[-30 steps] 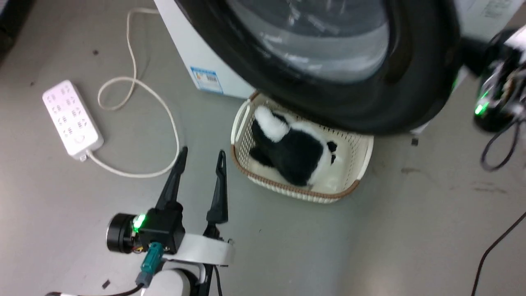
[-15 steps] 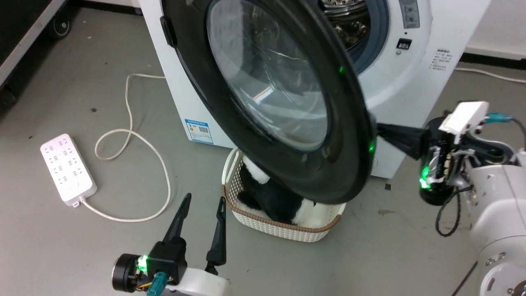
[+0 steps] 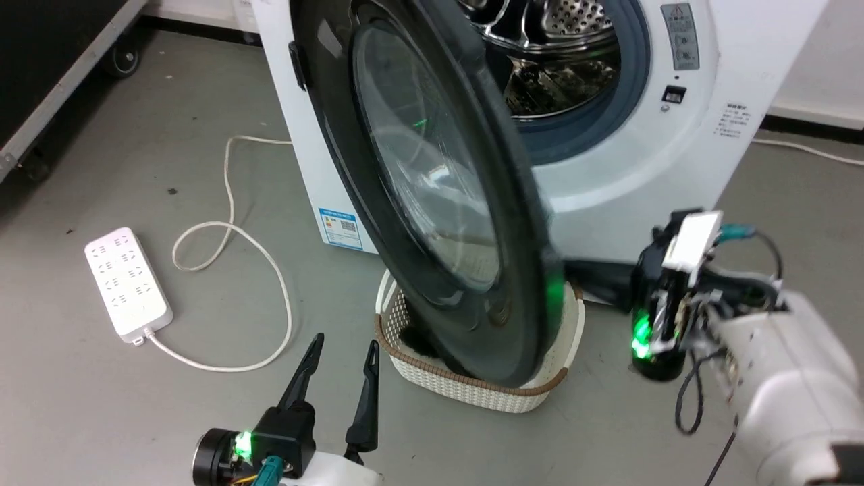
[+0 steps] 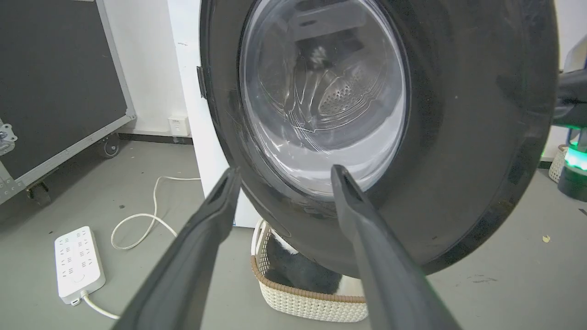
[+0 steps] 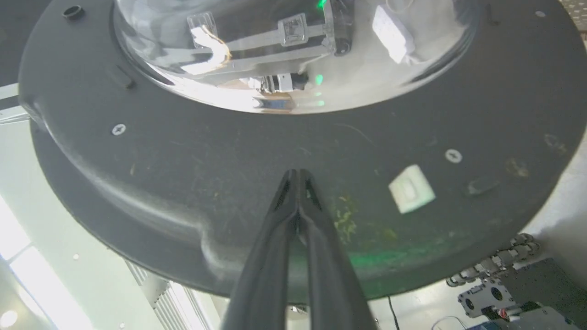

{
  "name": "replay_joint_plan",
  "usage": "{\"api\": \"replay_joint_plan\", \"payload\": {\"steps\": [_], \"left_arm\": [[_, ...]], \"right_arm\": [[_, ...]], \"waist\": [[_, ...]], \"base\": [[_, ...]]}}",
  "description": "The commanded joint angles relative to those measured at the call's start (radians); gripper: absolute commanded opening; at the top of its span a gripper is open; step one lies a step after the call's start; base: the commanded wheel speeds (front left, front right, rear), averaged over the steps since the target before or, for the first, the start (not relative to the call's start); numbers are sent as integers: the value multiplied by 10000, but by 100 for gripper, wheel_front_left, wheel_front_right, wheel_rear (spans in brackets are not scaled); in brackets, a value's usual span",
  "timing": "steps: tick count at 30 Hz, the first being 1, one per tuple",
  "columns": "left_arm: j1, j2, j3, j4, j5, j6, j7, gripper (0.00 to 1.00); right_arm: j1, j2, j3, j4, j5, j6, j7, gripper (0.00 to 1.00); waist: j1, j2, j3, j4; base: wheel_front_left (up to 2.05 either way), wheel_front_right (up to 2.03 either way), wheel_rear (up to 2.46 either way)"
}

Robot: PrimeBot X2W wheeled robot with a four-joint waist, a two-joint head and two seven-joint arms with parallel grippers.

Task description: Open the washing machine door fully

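Standing ajar, glossy black washing machine door [image 3: 432, 196], bulging glass, right gripper [image 5: 297, 174] pressed together, left gripper [image 3: 345, 343] spread

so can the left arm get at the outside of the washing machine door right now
Probably yes: the open left tool points at the washing machine door, nothing between; the basket sits lower.

A bare grey floor [image 3: 101, 418], lightly scuffed and speckled, is noted throughout. A white power strip [image 3: 128, 290] is laid on it, with its cream cable [image 3: 223, 370] looped loosely alongside. A black metal-edged case [image 4: 55, 82] on castors is stood before a white wall [image 4: 146, 68], where a socket [image 4: 178, 125] is fitted above dark skirting [image 4: 151, 136].
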Motion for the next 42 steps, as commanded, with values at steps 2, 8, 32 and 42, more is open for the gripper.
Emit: {"api": "replay_joint_plan", "payload": {"steps": [2,8,32,42], "left_arm": [[218,18,-15,18,-25,-45,-53,100],[360,18,59,-9,-9,-23,-53,100],[722,31,1194,-325,-57,-48,-53,100],[1077,34,1614,-509,-99,-246,-53,100]], "right_arm": [[764,59,1062,-513,1011,12,-64,0],[2363,60,4302,-2429,3591,12,-1264,0],[4320,-3490,6336,-8402,-774,12,-10947,100],[8035,-2969,3035,-10269,-8455,12,-13086,100]], "waist": [[0,-1,-96,52],[0,-1,-202,21],[0,-1,-955,-1219],[0,-1,-1137,-1773]], "base": [[0,0,0],[0,0,0],[0,0,0],[0,0,0]]}}
